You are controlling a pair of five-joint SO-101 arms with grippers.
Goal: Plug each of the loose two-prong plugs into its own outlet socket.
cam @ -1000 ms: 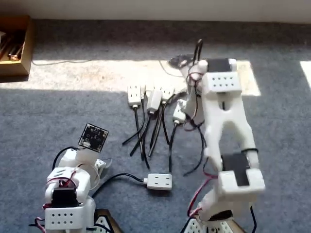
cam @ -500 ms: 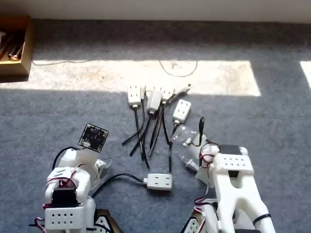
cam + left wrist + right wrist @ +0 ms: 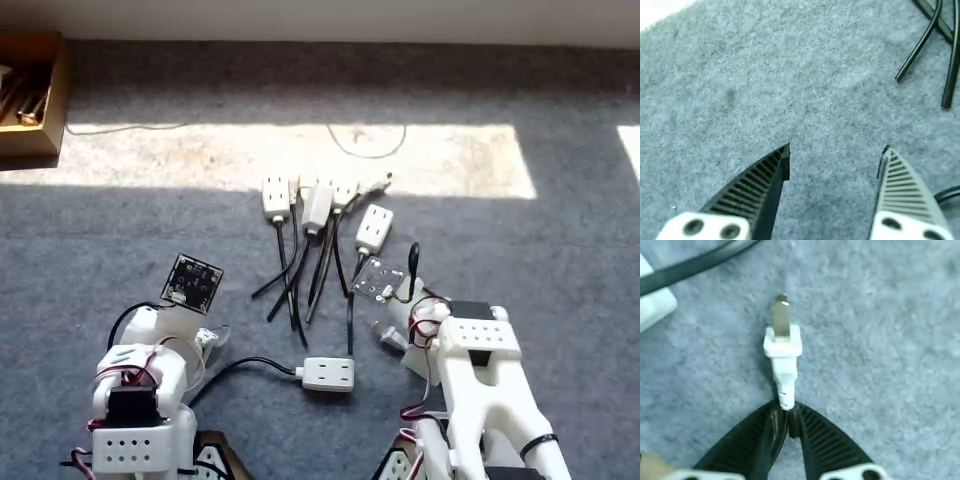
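The right claw (image 3: 785, 412) has drawn back from the far outlets (image 3: 318, 200) toward the near edge of the carpet (image 3: 560, 260), pinching a plug (image 3: 782, 347) by its tail, prongs pointing away. That brings the plug near the near outlet (image 3: 328, 373), probably its socket. The left claw (image 3: 835, 155) hangs spread and empty.

No text, label, number or sign can be read on anything here.
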